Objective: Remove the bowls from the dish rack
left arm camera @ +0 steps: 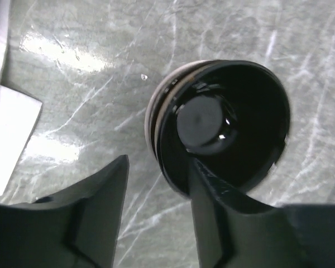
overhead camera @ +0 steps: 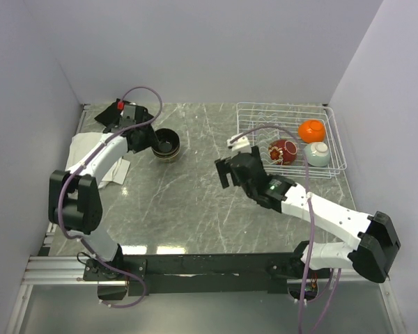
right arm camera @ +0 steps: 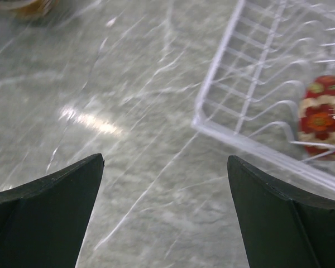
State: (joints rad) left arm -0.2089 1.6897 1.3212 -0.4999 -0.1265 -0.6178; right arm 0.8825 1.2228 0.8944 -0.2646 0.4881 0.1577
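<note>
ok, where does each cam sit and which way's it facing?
Top external: above and behind the bases, facing down on the table; left arm, right arm show.
Left wrist: on left arm, facing down past the left gripper at the black bowl.
Right wrist: on right arm, facing down past the right gripper at the dish rack and red bowl.
Shared: top and right wrist both show dish rack, red bowl.

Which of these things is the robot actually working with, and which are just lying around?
Part of the job:
dish rack
red bowl
orange bowl
pale bowl
black bowl

Just lying about:
folded white cloth
</note>
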